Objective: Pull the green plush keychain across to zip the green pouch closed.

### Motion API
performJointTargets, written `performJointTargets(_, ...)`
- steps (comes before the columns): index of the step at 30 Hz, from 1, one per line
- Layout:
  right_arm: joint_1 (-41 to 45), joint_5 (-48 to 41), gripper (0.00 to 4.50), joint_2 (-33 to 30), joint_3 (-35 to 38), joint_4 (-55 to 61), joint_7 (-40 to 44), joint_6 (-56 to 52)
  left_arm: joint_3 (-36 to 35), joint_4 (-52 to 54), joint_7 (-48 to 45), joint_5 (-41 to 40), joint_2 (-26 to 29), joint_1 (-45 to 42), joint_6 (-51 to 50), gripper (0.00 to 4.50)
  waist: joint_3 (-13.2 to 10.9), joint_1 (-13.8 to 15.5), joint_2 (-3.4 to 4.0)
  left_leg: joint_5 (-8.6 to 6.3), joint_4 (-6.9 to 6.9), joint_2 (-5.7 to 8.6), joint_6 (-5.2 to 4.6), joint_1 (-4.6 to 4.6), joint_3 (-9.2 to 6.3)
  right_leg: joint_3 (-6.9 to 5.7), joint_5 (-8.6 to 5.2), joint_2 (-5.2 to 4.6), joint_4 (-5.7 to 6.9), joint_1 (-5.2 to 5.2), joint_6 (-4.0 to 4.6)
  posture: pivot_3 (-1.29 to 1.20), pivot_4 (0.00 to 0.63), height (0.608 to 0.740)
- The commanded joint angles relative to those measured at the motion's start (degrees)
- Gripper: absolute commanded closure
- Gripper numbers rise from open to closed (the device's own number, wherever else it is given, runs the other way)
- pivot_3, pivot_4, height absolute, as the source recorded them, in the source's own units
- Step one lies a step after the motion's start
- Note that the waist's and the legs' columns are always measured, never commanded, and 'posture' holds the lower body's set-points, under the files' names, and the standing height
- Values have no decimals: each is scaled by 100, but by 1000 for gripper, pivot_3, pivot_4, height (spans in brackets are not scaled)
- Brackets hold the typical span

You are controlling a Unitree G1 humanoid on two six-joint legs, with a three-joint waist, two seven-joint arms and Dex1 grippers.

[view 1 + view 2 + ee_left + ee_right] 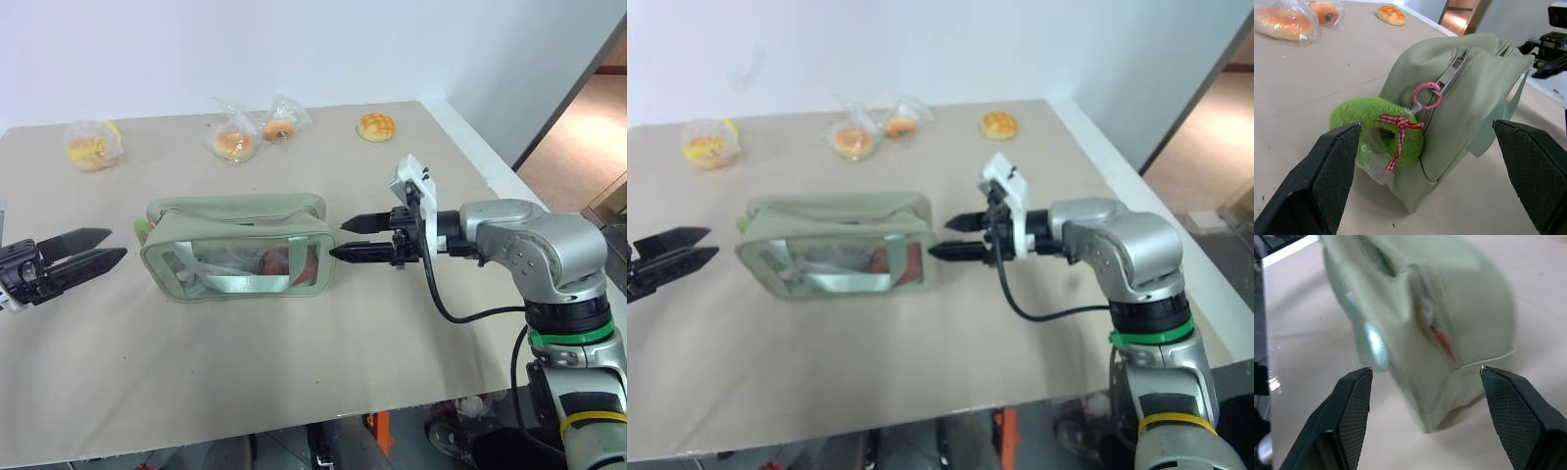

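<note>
The green pouch (235,247) lay btwn both pincers, unheld. Right gripper (348,239) released at its end, left gripper (110,247) released. Green plush keychain (1382,128) hung just ahead of left fingers. Risk: w/o bracing, pouch would likely slide; plush could slip.

- I see the green pouch (238,247) lying lengthwise on the beige surface (294,372), its clear side window facing me, a pale strap across it, and red contents showing inside.
- The green plush keychain (1382,129), a fuzzy lime ring with a red checked bow, hangs by a pink clasp from the zipper pull at the pouch's left end, resting against it.
</note>
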State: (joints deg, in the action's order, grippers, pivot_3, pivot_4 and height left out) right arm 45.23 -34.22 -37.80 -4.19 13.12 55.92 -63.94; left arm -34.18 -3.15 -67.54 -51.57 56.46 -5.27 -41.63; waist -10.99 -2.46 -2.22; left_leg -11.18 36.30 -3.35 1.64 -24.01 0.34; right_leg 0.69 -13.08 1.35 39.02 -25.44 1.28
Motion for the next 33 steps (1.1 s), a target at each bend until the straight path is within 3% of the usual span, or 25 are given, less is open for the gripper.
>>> performJointTargets(1,14,-176,868,63,94,278,-165,-43,-226,-82,-7,67,-10,44,80,0,0,-1,0,0,0,-2,0,1,0,-1,1,2,0,0,1,0,150,740)
performJointTargets(7,126,-145,868,301,21,109,-503,-31,-204,-230,17,152,-47,32,137,0,0,-1,0,0,0,-7,0,4,-3,-2,6,18,1,1,6,0,150,740)
performJointTargets(10,168,-77,1660,394,-7,50,-672,18,-186,-344,44,232,-69,12,179,0,0,-1,0,0,0,-10,0,4,-3,-1,5,21,1,1,6,0,150,740)
performJointTargets(18,117,-175,4435,365,15,144,-705,45,5,-575,412,473,-301,-268,328,0,1,2,-1,0,0,-12,0,3,-1,0,5,21,1,1,7,0,150,740)
performJointTargets(26,92,-222,4479,361,17,140,-768,1,718,-1631,1289,1390,-778,-1326,844,0,4,16,-7,0,1,-11,0,4,-3,-1,9,30,2,3,8,0,150,740)
performJointTargets(33,-21,-296,4479,298,36,329,-786,-52,1070,-2083,1076,1526,-1000,-1853,795,0,7,6,-11,0,3,-10,0,0,4,6,10,30,1,2,6,0,150,740)
